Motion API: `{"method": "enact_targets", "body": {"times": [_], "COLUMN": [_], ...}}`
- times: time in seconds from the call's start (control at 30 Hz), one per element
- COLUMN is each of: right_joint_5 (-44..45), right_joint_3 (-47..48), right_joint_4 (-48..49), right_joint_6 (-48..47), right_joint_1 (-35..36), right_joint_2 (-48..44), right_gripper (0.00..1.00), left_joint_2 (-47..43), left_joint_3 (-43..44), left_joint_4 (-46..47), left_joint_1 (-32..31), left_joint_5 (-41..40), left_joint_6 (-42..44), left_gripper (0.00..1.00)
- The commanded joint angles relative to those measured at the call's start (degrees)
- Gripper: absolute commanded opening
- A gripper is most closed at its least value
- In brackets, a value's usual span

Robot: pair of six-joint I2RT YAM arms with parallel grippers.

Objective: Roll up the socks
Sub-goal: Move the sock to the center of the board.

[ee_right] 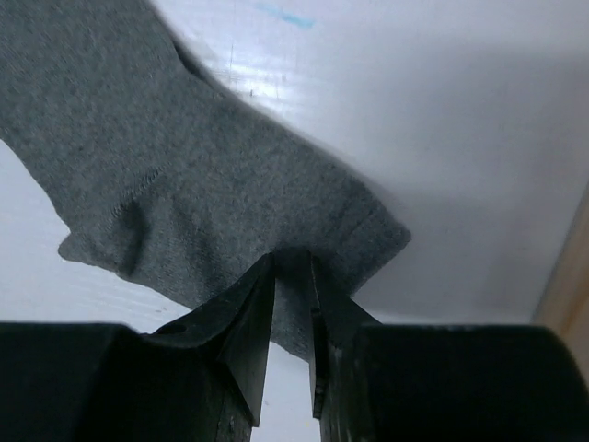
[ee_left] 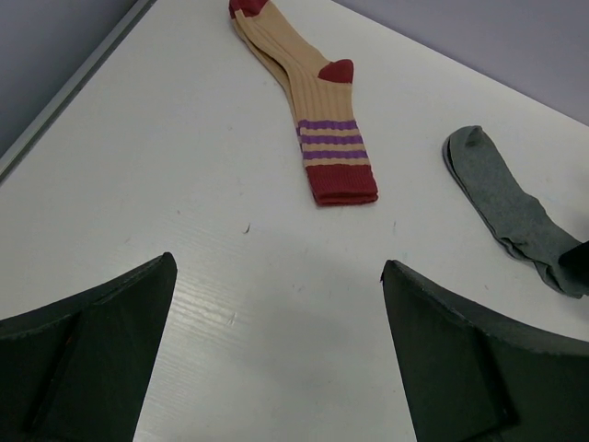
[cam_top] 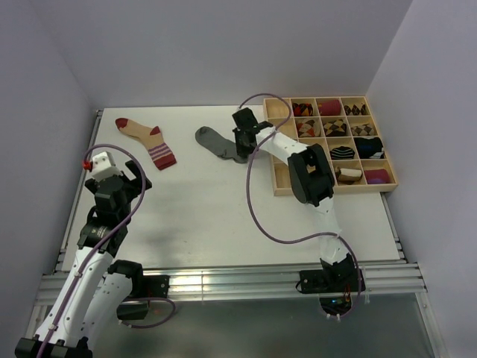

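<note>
Wooden tray point(cam_top: 282, 177) is holding sock bundles point(cam_top: 344, 153).
Right fingers point(ee_right: 253, 322) are pinching the grey sock point(ee_right: 184, 203); left fingers point(ee_left: 92, 359) are gaping.

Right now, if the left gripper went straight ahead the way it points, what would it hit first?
Probably the wall, beyond the beige sock. The open left gripper points nearly level over the tabletop towards the wall, with nothing in between, though depth is hard to judge.
</note>
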Motion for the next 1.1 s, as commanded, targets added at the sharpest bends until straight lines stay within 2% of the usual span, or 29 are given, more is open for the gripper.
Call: {"method": "enact_targets", "body": {"times": [0.0, 0.1, 0.3, 0.4, 0.5, 0.63, 0.73, 0.87, 1.07], "right_joint_5": [1.2, 2.2, 0.4, 0.0, -1.3, 1.4, 8.6, 15.2, 16.7], "right_joint_3": [-4.9, -16.3, -29.2, -31.2, -29.0, -21.4, -19.3, -22.6, -35.0], "right_joint_4": [1.5, 3.8, 6.3, 7.2, 7.6, 3.5, 1.2, 2.3, 8.9], "right_joint_6": [5.2, 9.9, 22.7, 27.1, 28.4, 25.5, 22.1, 16.6, 9.5], "right_joint_1": [1.8, 3.4, 11.2, 16.4, 20.9, 24.2, 25.5, 27.0, 27.6], "right_joint_2": [-3.8, -7.4, -13.3, -16.4, -19.0, -21.1, -25.4, -34.4, -49.7], "right_gripper": [0.27, 0.27, 0.27, 0.30, 0.31, 0.32, 0.32, 0.33, 0.35], "left_joint_2": [0.0, 0.4, 0.3, -0.1, -0.4, -1.2, -2.3, -3.6, -6.3], "left_joint_3": [2.9, 3.0, 2.7, 2.4, 2.5, 2.5, 2.4, 2.3, 2.0], "left_joint_4": [0.1, 0.0, 0.7, 1.0, 1.1, 1.2, 1.4, 1.7, 2.5], "left_joint_1": [0.2, 0.2, 0.2, 0.2, 0.2, 0.2, 0.2, 0.2, 0.2], "left_joint_5": [1.8, 2.4, 4.1, 6.0, 6.7, 7.8, 8.1, 9.0, 10.4], "left_joint_6": [0.1, 0.3, 0.0, 0.5, 0.5, 0.8, 0.7, 0.4, 1.2], "left_gripper": [0.99, 0.99, 1.00, 0.99, 0.99, 1.00, 0.99, 0.99, 0.99]}}
